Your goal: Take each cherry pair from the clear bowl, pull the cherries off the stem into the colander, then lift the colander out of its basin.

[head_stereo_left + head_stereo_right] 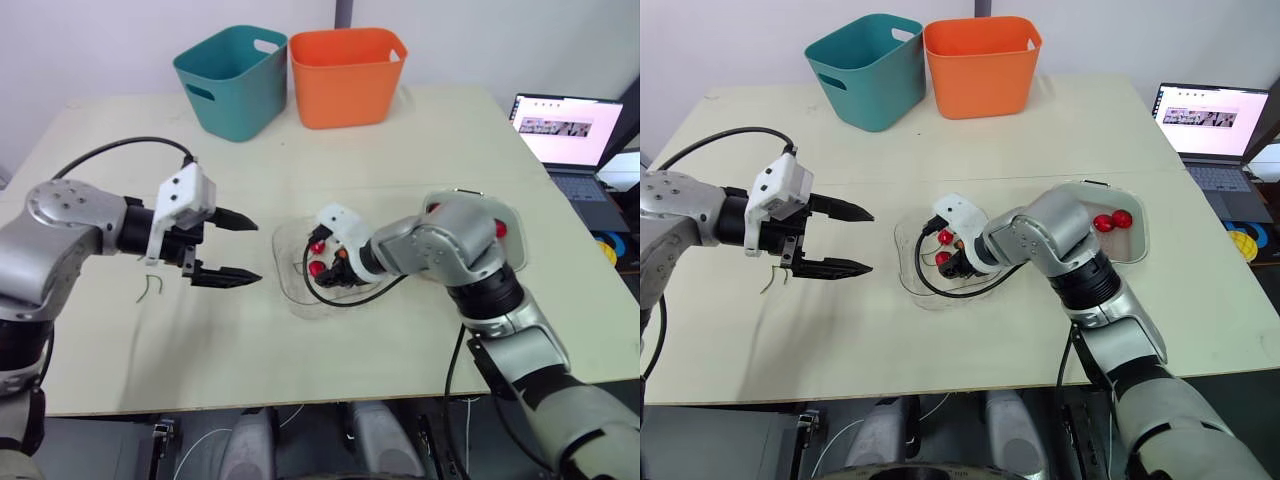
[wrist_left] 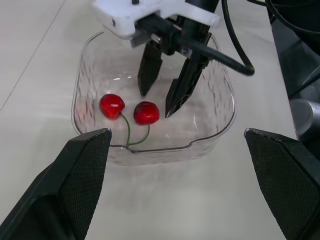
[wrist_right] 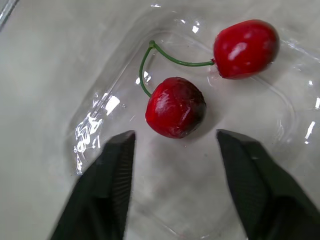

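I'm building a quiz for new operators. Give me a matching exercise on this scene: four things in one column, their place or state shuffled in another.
1. joined cherry pair
2. two loose cherries
3. left gripper
4. right gripper

A. open, above the table, beside the clear bowl
B. in the colander
C. open, reaching into that bowl
D. lying on the bowl's floor

Pairs: 1-D, 2-B, 3-A, 4-C

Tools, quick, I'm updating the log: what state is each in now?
Left tool: open, empty.
Right tool: open, empty, at the cherry pair in the clear bowl.
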You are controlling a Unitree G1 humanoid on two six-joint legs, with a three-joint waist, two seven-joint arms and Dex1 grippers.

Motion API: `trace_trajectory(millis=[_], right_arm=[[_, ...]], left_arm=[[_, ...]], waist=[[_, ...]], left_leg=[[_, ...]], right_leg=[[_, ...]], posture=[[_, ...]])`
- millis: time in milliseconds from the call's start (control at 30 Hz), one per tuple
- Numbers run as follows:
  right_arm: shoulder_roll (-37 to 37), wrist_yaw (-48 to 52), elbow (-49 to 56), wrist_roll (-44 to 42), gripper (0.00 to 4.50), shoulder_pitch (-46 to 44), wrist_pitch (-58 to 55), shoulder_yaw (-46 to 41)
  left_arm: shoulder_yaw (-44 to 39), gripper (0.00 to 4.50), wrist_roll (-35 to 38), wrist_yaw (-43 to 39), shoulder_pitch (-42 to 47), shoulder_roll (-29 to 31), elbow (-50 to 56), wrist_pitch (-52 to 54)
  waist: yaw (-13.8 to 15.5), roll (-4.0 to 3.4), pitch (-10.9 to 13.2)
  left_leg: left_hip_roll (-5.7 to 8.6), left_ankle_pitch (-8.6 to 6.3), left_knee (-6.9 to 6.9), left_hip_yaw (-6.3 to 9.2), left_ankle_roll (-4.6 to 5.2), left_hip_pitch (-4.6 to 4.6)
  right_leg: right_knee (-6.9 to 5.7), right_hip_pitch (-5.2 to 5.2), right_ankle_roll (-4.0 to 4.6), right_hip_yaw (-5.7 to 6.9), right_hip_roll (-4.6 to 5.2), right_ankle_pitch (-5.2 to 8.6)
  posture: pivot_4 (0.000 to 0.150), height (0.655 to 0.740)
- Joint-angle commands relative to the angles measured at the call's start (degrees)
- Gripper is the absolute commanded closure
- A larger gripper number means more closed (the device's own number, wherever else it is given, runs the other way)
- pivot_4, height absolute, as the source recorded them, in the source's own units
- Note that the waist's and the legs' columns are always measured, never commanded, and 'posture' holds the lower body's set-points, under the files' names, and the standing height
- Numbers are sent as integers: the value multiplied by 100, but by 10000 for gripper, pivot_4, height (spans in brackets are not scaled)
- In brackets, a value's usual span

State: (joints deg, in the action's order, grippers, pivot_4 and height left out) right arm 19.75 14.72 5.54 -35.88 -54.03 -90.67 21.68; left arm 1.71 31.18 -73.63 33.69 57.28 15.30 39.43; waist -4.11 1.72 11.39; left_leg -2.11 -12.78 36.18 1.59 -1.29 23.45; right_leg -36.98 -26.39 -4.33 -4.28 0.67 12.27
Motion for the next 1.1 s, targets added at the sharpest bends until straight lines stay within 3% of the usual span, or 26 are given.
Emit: trace_trajectory(millis=[33, 433, 667, 1100], right_arm=[[-51, 149, 257, 153, 23474, -142, 176, -44], [196, 652, 626, 389, 23474, -276, 244, 155], [268, 880, 583, 523, 639, -298, 383, 266], [305, 1460, -103, 1107, 639, -429, 1215, 986]], left_arm=[[-116, 0, -57, -21, 40, 74, -79, -124], [-93, 0, -168, -51, 115, 79, -253, -205], [-56, 0, -234, -60, 182, 36, -357, -235], [-68, 0, -239, -41, 194, 29, -345, -171]], waist=[[3, 0, 0], [4, 0, 0], [4, 0, 0], [1, 0, 0]], left_leg=[[0, 0, 0, 0, 0, 0], [0, 0, 0, 0, 0, 0], [0, 0, 0, 0, 0, 0], [0, 0, 0, 0, 0, 0]], right_leg=[[0, 0, 0, 0, 0, 0], [0, 0, 0, 0, 1, 0], [0, 0, 0, 1, 0, 1], [0, -1, 1, 1, 0, 1]], posture=[[1500, 7400], [1500, 7400], [1500, 7400], [1500, 7400]])
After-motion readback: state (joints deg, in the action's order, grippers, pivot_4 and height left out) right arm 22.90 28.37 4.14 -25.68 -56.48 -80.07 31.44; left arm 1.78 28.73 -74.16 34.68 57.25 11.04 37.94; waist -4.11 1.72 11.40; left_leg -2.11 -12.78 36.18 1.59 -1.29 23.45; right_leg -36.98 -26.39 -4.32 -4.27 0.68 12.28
